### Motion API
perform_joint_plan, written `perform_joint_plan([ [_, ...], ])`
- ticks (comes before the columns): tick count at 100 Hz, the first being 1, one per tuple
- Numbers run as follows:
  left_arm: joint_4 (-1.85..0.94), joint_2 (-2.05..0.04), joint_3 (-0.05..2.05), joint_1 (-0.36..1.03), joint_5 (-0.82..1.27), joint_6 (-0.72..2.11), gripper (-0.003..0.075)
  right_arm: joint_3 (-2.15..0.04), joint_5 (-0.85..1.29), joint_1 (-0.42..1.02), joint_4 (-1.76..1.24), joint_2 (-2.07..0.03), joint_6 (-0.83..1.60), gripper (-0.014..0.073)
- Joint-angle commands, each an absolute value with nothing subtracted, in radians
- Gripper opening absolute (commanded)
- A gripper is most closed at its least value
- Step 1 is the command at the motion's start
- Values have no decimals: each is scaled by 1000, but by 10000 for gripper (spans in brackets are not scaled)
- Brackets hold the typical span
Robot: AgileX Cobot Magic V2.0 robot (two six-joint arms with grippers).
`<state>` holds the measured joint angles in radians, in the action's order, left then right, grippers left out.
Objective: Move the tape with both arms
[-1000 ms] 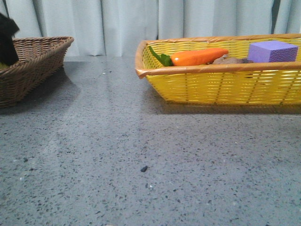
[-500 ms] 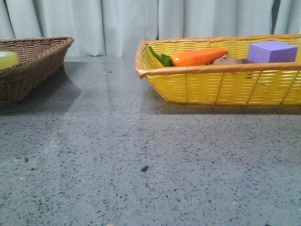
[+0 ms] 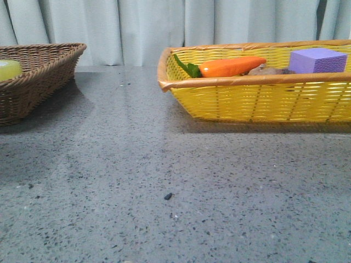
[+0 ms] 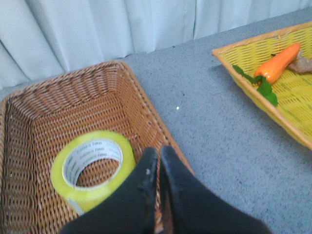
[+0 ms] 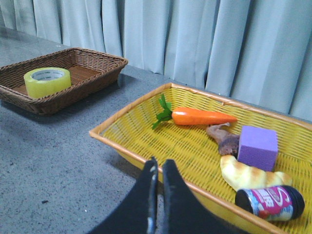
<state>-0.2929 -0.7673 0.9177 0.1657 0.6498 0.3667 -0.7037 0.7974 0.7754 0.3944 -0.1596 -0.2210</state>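
The left gripper (image 4: 158,163) hangs with its two black fingers pressed together and nothing between them, tips over the near rim of the brown wicker basket (image 4: 141,105). Just beside those tips, inside that basket, the tape (image 4: 92,170) lies flat on the weave, its white core with green lettering facing up. In the front view only a yellow sliver of the roll (image 3: 8,69) shows above the brown basket's wall (image 3: 41,76).

The right gripper (image 5: 159,173) is likewise closed and empty, poised above the near rim of the yellow basket (image 5: 146,146), well apart from the brown basket. Inside the yellow basket lie a carrot (image 5: 202,117) with green leaves, a purple block (image 5: 257,146) and, beside it, a brownish root-like piece (image 5: 222,139), a pale bread-like item (image 5: 248,175) and a dark can (image 5: 270,202) on its side. Between the two baskets stretches the grey speckled table (image 3: 164,181), with pale curtains (image 3: 142,27) behind.
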Motion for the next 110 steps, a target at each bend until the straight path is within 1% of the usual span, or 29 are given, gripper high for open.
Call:
perform_joint_plan([
  [1,-323,-686,844,165,510,364,-21,-700,734,775,435,-139,-220,-65],
  [14,-323,-549,703,165,444,364,-20,-651,724,775,437,-93,-222,-67],
  [34,-336,-356,546,165,439,364,-21,-563,661,775,439,-24,-228,-67],
  [48,-350,-225,471,165,439,364,-20,-505,621,775,449,21,-228,-67],
  [62,-364,-117,438,165,453,364,-20,-477,638,775,445,30,-228,-67],
  [76,-364,-61,439,165,496,364,-20,-477,679,775,443,30,-228,-67],
  [110,-364,-59,439,165,494,364,-20,-477,679,775,443,30,-228,-67],
])
